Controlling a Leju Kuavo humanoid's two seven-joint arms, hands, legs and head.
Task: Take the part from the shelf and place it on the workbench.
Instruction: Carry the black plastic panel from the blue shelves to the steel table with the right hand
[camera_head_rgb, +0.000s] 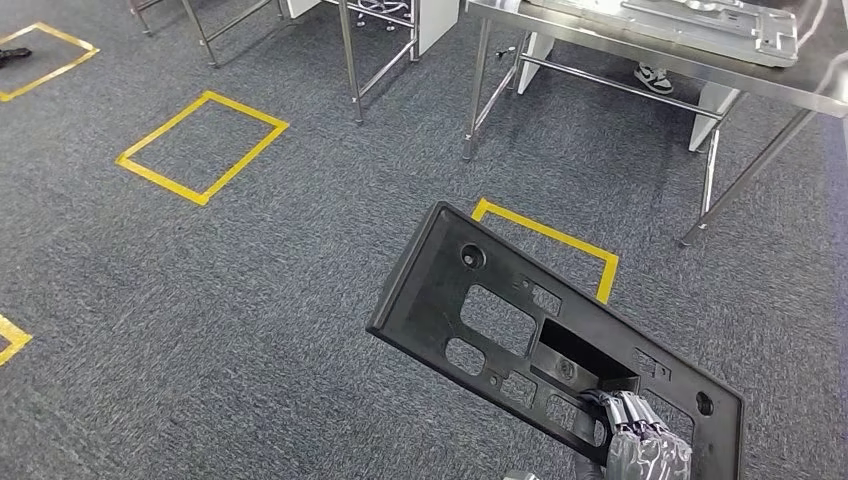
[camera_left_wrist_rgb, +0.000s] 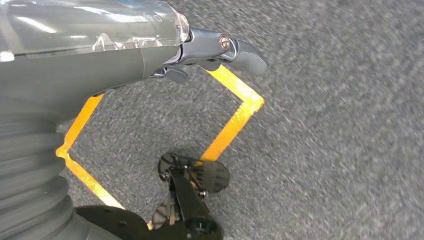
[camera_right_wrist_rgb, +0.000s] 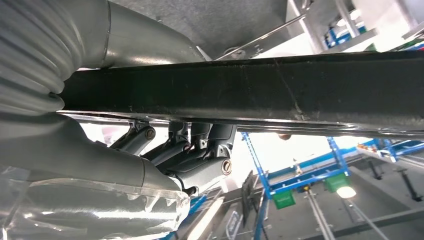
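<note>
From the wrist camera, the left hand (camera_left_wrist_rgb: 220, 52) hangs over grey carpet, fingers open, holding nothing. At five o'clock in the head view, the right hand (camera_head_rgb: 640, 440), partly cut off, grips a flat black plastic panel with cut-outs (camera_head_rgb: 500, 320). At one o'clock stands a steel table (camera_head_rgb: 700, 60), partly out of frame.
</note>
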